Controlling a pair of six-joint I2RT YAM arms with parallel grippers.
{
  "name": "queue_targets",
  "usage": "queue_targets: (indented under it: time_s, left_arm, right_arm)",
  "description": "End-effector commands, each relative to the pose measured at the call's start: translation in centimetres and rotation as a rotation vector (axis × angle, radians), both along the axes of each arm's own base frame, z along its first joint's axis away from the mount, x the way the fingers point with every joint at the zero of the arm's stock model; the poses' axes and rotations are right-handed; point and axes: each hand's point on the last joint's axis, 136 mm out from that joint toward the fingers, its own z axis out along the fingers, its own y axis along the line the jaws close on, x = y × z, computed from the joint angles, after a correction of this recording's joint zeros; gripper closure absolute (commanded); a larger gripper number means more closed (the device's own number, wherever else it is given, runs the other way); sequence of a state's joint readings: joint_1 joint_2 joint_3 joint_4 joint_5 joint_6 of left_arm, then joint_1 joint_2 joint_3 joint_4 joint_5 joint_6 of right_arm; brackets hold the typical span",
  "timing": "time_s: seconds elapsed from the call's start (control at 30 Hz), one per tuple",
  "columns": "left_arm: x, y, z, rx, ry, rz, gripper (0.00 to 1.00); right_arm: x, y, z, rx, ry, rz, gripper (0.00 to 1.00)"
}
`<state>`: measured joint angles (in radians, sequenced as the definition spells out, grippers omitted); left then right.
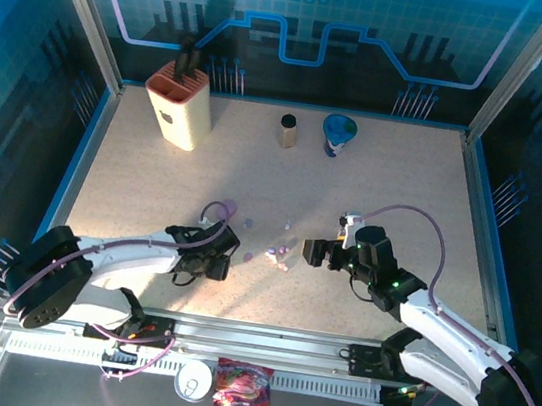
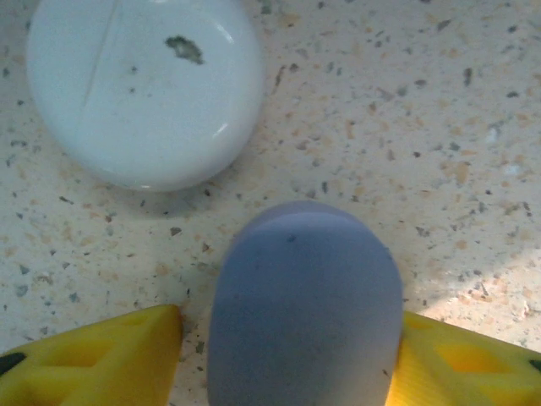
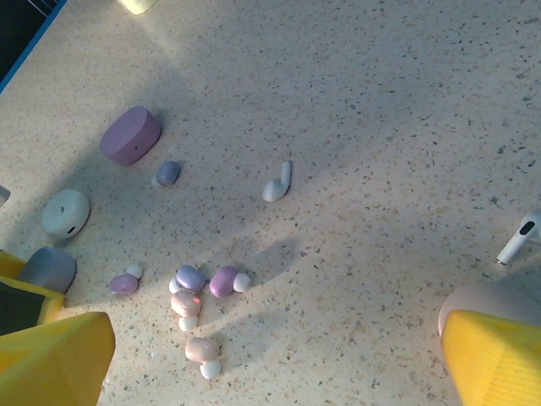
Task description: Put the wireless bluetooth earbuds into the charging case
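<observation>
On my left wrist feed the left tool (image 2: 292,315) sits low over the speckled beige tabletop (image 2: 439,127), with a grey-blue pebble-shaped plastic charging case (image 2: 304,279) between its yellow fingers (image 2: 93,359). The jaws stand at a middling width. The finger at the right edge of that feed looks pressed to the case, while a thin strip of tabletop shows between the case and the other finger. I read that as bracketing the case, not clamping it. Just ahead of this tool, toward the looser finger, lies a white round plastic case (image 2: 144,85), apart from the grey-blue one.

The right tool (image 3: 277,334) is spread wide and holds nothing. Ahead of it, nearer the finger at the left edge of its feed, a loose cluster of small pastel plastic earbuds (image 3: 189,279) in pink, lilac and white lies on the tabletop, none of them in a case. Farther ahead a white stemmed earbud (image 3: 276,183) lies alone. Beyond it to the left are a blue-grey earbud (image 3: 167,173) and a purple pebble-shaped case (image 3: 130,135). Another white stemmed earbud (image 3: 517,239) lies ahead of the other finger. A pale rounded shape (image 3: 486,298) sits right at that fingertip, and I cannot tell what it is.

From overhead, the two tools face each other with the earbud cluster between them.
</observation>
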<state>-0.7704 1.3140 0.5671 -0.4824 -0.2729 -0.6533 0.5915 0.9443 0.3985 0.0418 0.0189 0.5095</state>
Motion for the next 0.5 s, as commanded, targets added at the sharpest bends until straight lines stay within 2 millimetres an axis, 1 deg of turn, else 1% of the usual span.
queue_targets:
  time_s: [0.0,0.13,0.2,0.23,0.3,0.4,0.47]
  left_arm:
    - [-0.1,-0.9,-0.7,-0.031,0.009,-0.014,0.45]
    - [-0.1,-1.1,-0.9,-0.036,0.015,-0.023,0.57]
    - [0.0,-1.2,-0.8,-0.039,0.015,-0.024,0.59]
    - [0.0,-1.3,-0.7,-0.044,0.014,-0.026,0.64]
    - [0.2,-1.5,-0.3,-0.053,0.004,-0.033,0.68]
    - [0.6,-2.0,0.8,-0.079,-0.027,-0.055,0.68]
    - [1.0,-2.4,1.8,-0.103,-0.061,-0.074,0.68]
  right_arm:
    - [0.6,0.9,1.7,0.031,-0.038,0.003,0.00]
    - [0.4,1.2,1.4,0.034,-0.028,0.006,0.00]
    - [0.2,1.4,1.4,0.038,-0.024,0.025,0.00]
    - [0.1,1.5,1.4,0.043,-0.023,0.028,0.00]
    - [0.1,1.5,1.2,0.054,-0.005,0.017,0.00]
    - [-0.1,1.5,1.3,0.072,0.033,0.000,0.00]
    - [-0.1,1.5,1.5,0.083,0.050,-0.015,0.00]
